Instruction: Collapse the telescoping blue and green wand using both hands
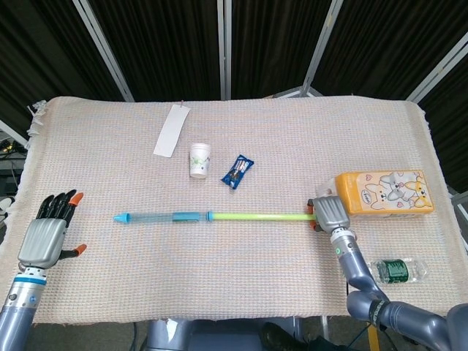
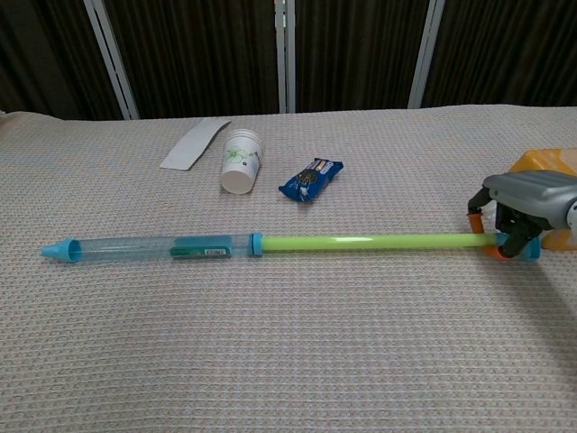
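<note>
Wand [image 1: 216, 216] lies flat across the middle of the cloth-covered table [image 1: 248, 292], fully extended — clear blue tube on my left side, green rod on my right, blue collar between them. The blue tip points toward my left hand but sits well apart from it.

My right hand [image 1: 330, 213] is at the green end of the wand, fingers curled down around it. In the chest view my right hand [image 2: 521, 209] has its orange-tipped fingers [image 2: 496, 252] closed on either side of the rod just next to the blue end cap — I'm gripping it.

My left hand [image 1: 47, 236] is near the table's left edge, holding nothing, fingers spread and pointing away from me, thumb out to the side. It shows only in the head view.

Other stuff: paper cup [image 1: 199, 159] lying on its side behind the wand, blue snack packet [image 1: 237, 172] beside it, white paper strip [image 1: 171, 130] further back. Orange box with cartoon animals [image 1: 385, 192] just beside my right hand, plastic bottle [image 1: 398, 270] near the front right edge.
</note>
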Tool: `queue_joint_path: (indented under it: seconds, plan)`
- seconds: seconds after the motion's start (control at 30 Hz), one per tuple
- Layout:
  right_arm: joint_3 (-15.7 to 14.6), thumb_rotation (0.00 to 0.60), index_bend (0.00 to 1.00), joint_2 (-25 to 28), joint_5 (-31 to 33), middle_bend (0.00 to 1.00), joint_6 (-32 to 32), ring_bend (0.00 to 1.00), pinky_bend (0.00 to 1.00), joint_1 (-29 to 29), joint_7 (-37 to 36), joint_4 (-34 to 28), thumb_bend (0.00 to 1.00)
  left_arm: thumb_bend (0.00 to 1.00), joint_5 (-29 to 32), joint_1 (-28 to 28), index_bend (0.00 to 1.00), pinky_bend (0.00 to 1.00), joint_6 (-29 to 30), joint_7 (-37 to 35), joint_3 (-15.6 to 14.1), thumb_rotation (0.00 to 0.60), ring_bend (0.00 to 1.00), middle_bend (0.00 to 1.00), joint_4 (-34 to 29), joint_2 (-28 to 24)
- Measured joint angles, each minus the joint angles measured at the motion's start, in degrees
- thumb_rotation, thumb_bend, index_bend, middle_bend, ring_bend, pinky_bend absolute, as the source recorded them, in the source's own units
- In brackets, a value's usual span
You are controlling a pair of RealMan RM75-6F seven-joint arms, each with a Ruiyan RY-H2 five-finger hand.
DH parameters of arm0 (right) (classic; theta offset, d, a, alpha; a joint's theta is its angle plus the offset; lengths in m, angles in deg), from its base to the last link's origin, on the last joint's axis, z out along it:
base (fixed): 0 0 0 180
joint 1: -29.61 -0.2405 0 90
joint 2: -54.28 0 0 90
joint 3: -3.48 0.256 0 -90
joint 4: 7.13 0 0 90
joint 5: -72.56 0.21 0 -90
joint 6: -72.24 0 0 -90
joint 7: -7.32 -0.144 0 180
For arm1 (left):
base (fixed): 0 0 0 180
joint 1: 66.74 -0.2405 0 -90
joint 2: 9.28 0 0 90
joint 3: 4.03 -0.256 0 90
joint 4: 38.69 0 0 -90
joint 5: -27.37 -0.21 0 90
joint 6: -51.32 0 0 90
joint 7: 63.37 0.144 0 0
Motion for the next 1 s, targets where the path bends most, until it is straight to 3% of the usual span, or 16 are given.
queue_joint_path:
  seconds: [0.1,0.17,0.27,0.33,0.57,0.83,1.0]
  plan:
    - [-0.01,0.6,0.67,0.4,0.21,1.0,0.2,1.0,1.0,0.0,0.29,-1.04,0.39,0.0,0.02,0.92,0.05,0.33,-0.59,-0.77,0.77,0.6,0.42,0.5,1.68,1.13]
    - [0.01,0.6,0.67,0.78,0.39,1.0,0.36,1.0,1.0,0.0,0.53,-2.0,0.39,0.0,-0.08,1.91,0.18,0.57,-1.46,-1.92,1.37,0.6,0.63,0.69,3.29,2.17]
    - [0.0,0.6,0.67,1.47,0.74,1.0,0.78,1.0,1.0,-0.01,1.29,-3.61,0.39,0.0,-0.49,3.71,0.3,0.88,-3.1,-3.53,2.26,0.6,0.8,0.85,6.44,3.97]
    - [0.0,0.6,0.67,1.81,1.03,1.0,1.12,1.0,1.0,-0.03,1.86,-4.41,0.4,0.0,-1.08,5.22,0.35,0.98,-4.16,-4.51,2.89,0.6,0.86,0.92,9.14,5.61]
    - [-0.14,0.6,0.67,2.55,2.13,1.0,2.23,1.0,1.0,-0.15,3.69,-6.31,0.4,0.0,-0.33,10.44,0.42,1.0,-11.55,-8.75,4.86,0.6,0.91,0.99,14.3,9.87]
    - [-0.26,0.6,0.67,3.27,3.06,1.0,3.39,1.0,1.0,-0.18,4.69,-7.74,0.41,0.0,7.68,17.07,0.44,1.0,-23.76,-10.37,6.62,0.6,0.92,0.99,20.13,14.64]
    - [-0.44,0.6,0.67,3.34,3.61,1.0,3.44,1.0,1.0,-0.46,4.96,-7.9,0.41,0.0,10.55,19.28,0.47,1.0,-26.46,-9.99,6.67,0.6,0.92,0.99,23.68,17.82]
